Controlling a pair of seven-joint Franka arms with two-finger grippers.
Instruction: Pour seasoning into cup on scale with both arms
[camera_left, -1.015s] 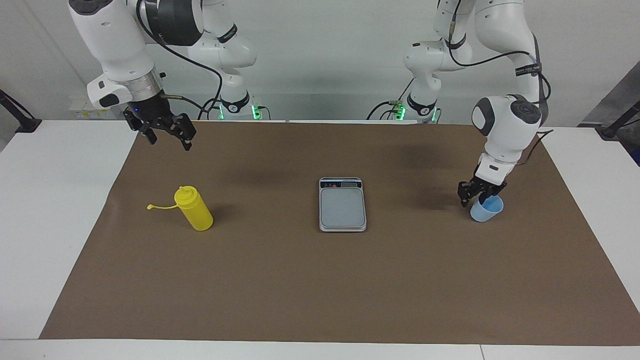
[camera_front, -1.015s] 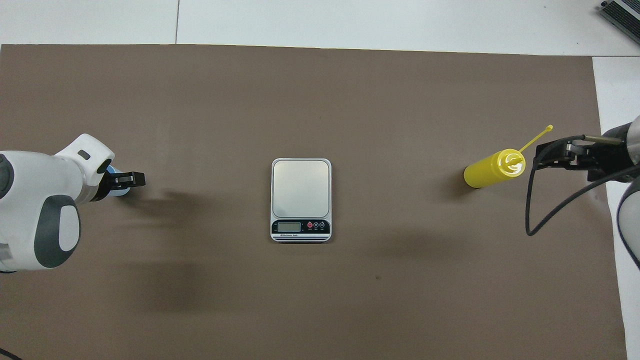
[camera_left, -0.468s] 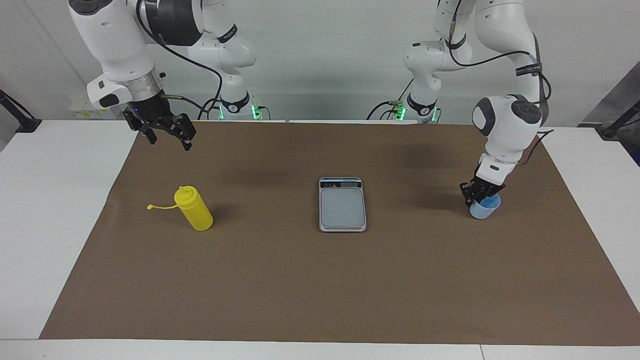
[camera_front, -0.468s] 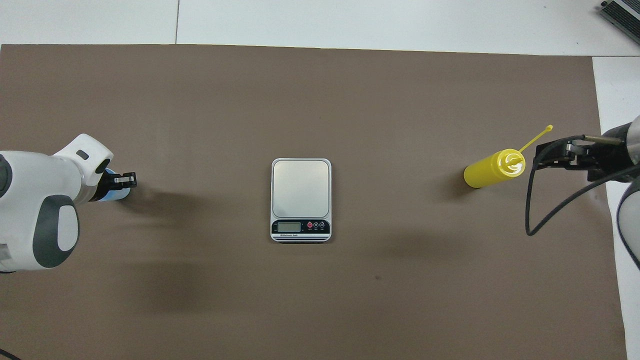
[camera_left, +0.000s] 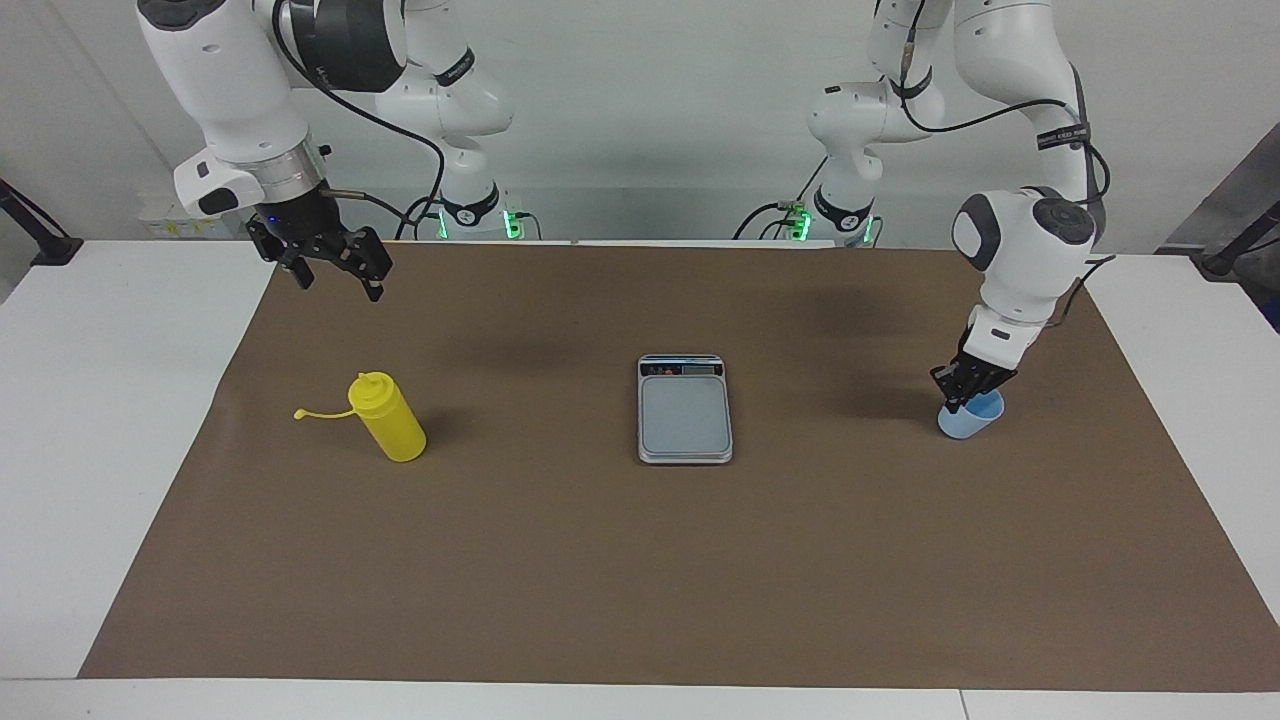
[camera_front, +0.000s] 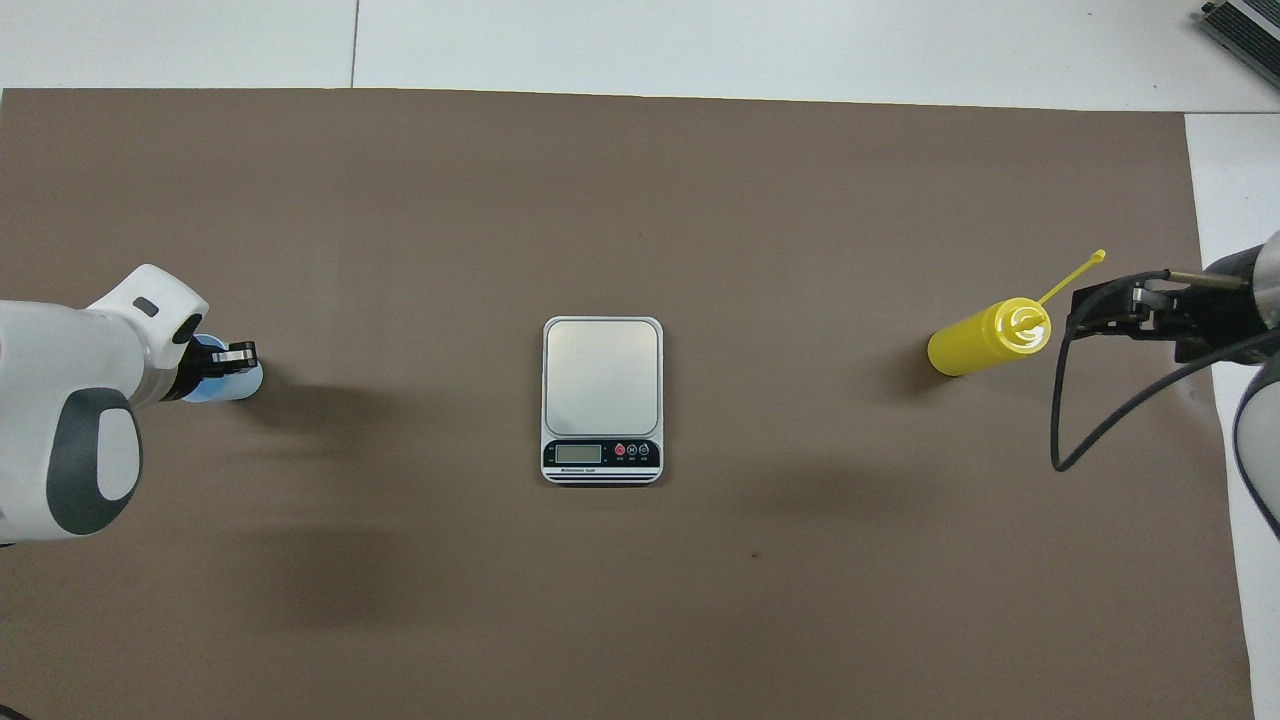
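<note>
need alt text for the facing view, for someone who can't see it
The left gripper is shut on the rim of a light-blue cup on the brown mat, toward the left arm's end. A digital scale sits mid-table; the open right gripper hangs above a yellow squeeze bottle.

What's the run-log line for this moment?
left gripper: shut on cup rim | right gripper: open, waiting | bottle, scale: untouched

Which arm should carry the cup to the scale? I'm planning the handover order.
Left: its hand is shut on the light-blue cup's rim, while the right hand hangs open above the yellow squeeze bottle.
</note>
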